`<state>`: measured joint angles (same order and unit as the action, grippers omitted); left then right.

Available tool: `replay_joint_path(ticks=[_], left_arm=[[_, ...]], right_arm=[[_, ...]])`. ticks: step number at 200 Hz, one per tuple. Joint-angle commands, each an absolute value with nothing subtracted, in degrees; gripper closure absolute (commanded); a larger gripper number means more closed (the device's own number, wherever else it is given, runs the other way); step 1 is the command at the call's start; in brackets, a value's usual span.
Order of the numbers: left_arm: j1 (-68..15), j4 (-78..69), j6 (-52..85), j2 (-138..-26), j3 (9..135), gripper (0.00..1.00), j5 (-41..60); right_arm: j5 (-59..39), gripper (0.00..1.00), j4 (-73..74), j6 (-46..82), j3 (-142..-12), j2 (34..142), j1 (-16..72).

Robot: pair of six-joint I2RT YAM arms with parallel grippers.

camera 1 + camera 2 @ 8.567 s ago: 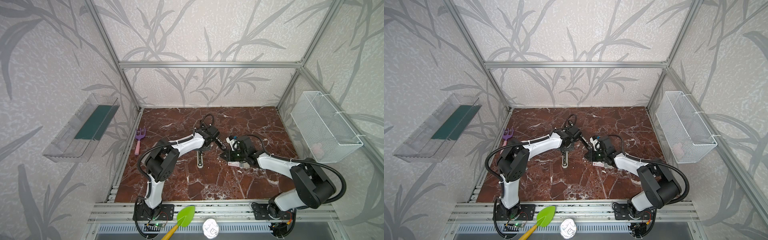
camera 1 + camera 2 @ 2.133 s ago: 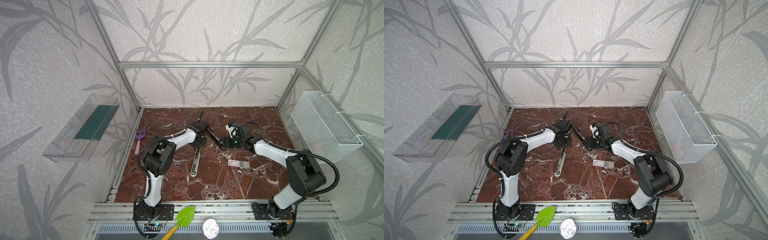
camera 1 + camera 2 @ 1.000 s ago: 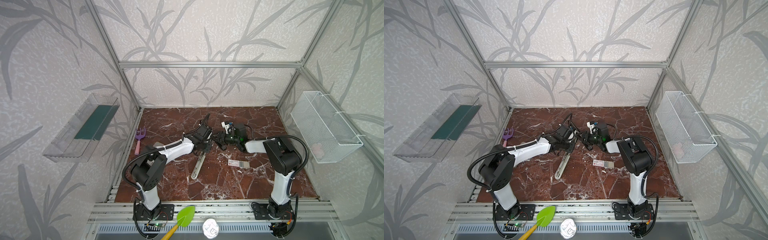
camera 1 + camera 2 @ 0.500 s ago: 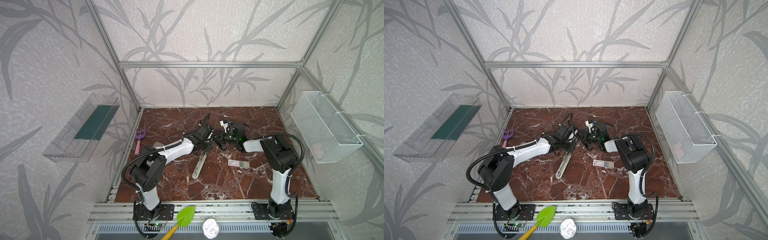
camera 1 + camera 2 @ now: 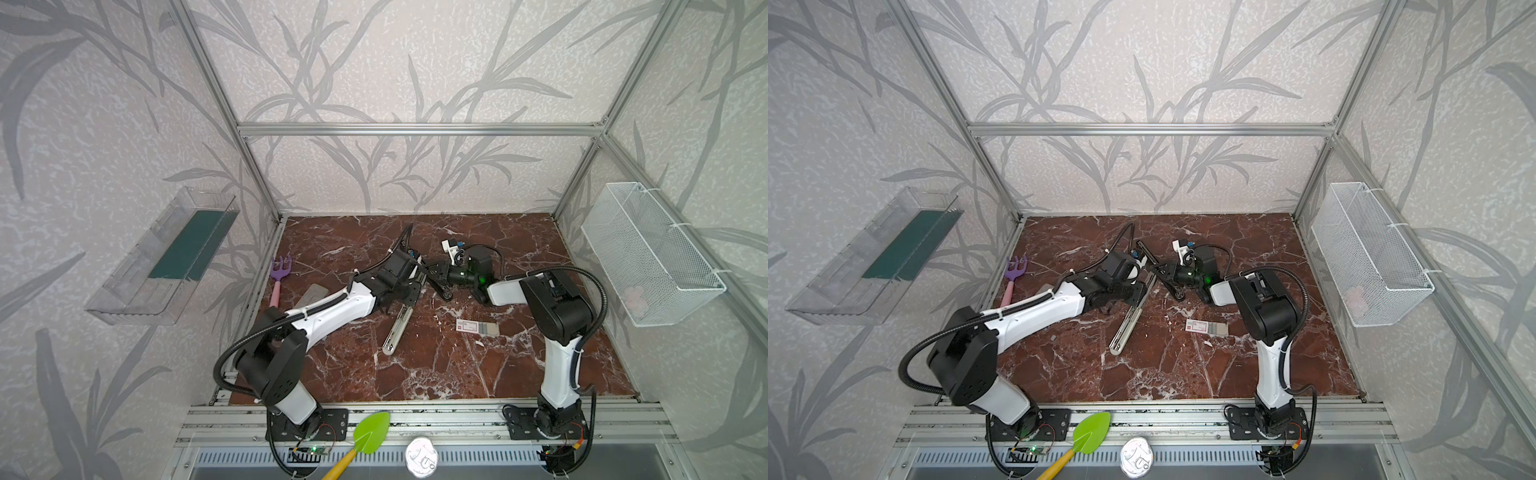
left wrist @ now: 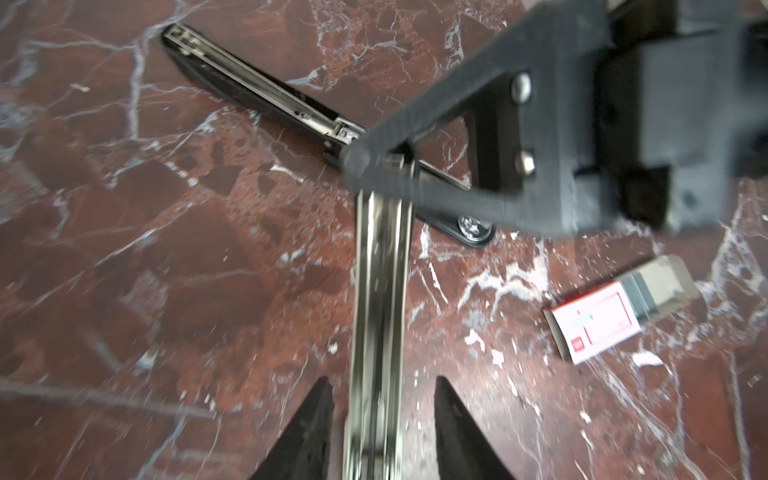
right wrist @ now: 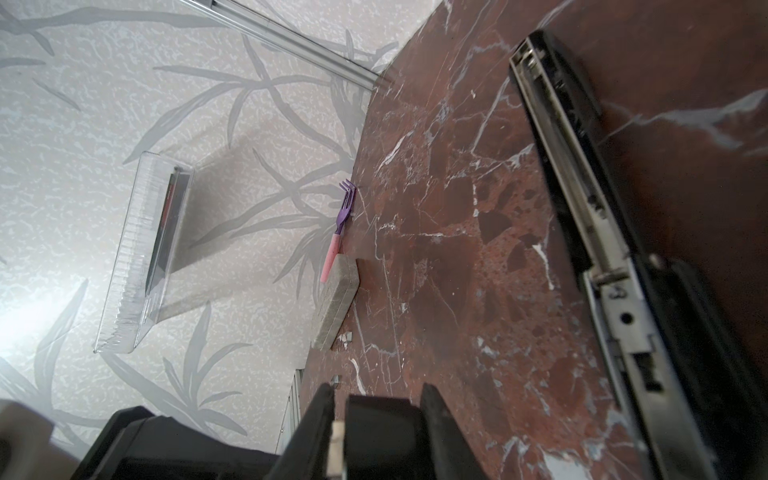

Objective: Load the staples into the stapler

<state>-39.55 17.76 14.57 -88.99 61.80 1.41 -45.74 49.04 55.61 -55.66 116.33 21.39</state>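
Staples point(image 6: 615, 316) lay loose on the marble point(image 6: 187, 249), off to one side of both sets of jaws and gripped by neither. The grey block had slid partway out of its white, red-marked card box. The stapler point(image 5: 1133, 318) lay spread open. Its silver rail ran straight between the jaws of the left gripper point(image 6: 382, 399), which stood partly open with a gap on each side and held nothing. Its black arm stretched away beyond the right gripper point(image 7: 378, 403), whose jaws looked closed on the hinge end. The step in hand seemed to be laying the stapler open and steady. To do it well, the right jaws should pin the hinge down while the left jaws back off along the rail without nudging it, so the channel lies clear for the block. The rail was thin, glossy steel, apt to slide on polished stone. The arm was hard black plastic, and the box was light card, easily crushed.
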Motion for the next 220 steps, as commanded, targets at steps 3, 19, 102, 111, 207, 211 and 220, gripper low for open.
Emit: replay_joint_path(ticks=[3, 19, 102, 111, 207, 211, 220], left_arm=[[-39.98, 19.56, 17.79, -81.51, 55.26, 0.57, -1.11], [-40.43, 19.32, 19.91, -75.57, 49.88, 0.54, -1.76], [-42.38, -1.90, 23.31, -50.78, 20.19, 0.48, 0.62], [-42.59, -4.06, 23.76, -48.29, 17.33, 0.48, -2.21], [-45.87, -10.89, 20.24, -59.25, 14.98, 0.54, -2.55], [-45.88, -11.12, 20.14, -59.55, 14.83, 0.54, -2.52], [-46.12, -11.33, 20.17, -59.89, 14.53, 0.54, -2.66]], right_arm=[[-44.62, 0.74, 52.72, 53.43, -55.38, 115.30, 20.44], [-43.98, 0.74, 51.82, 51.42, -55.12, 114.41, 20.31], [-44.29, 0.75, 51.06, 49.70, -54.69, 114.09, 19.69], [-44.21, 0.74, 51.06, 49.66, -54.51, 113.92, 19.77], [-43.86, 0.75, 51.59, 49.83, -54.14, 113.92, 19.76], [-43.86, 0.75, 51.51, 49.83, -54.21, 113.97, 19.74], [-43.86, 0.75, 51.50, 49.84, -54.31, 113.99, 19.78]])
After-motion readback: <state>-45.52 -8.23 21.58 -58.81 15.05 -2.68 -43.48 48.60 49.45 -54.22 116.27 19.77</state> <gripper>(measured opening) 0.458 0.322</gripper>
